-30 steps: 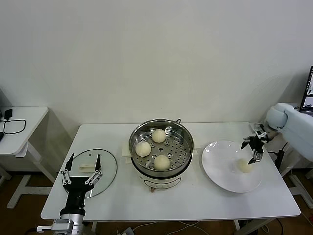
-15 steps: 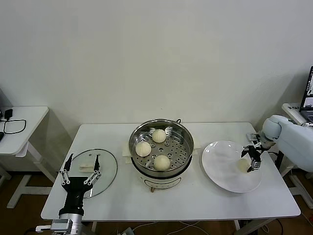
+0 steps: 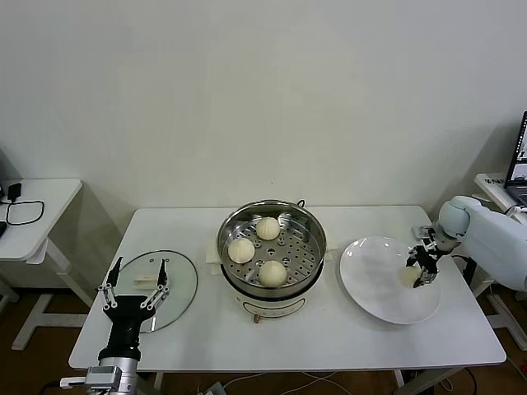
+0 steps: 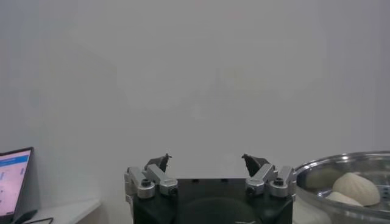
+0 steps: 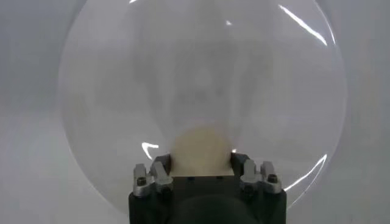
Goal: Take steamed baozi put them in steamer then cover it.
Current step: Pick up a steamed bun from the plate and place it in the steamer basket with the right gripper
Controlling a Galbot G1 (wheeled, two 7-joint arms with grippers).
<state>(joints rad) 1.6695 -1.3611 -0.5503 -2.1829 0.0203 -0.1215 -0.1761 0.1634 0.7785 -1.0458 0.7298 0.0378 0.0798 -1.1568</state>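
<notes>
Because three steamed baozi [image 3: 261, 250] already sit in the steamer [image 3: 309, 233], the right pincer [image 3: 421, 270] is closing on the last baozi [image 3: 409, 276] on the plate [image 3: 370, 276] right of the steamer; the left pincer [image 3: 135, 285] waits wide over the lid [image 3: 181, 284] to its left.

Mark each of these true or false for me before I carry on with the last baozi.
1. Three baozi lie in the steamer. True.
2. The right tool is closing on the baozi on the plate. True.
3. The glass lid covers the steamer. False: it lies flat on the table, on the steamer's left.
4. The left tool holds the lid. False: it is open, above the lid.
5. Two baozi remain on the plate. False: only one.
</notes>
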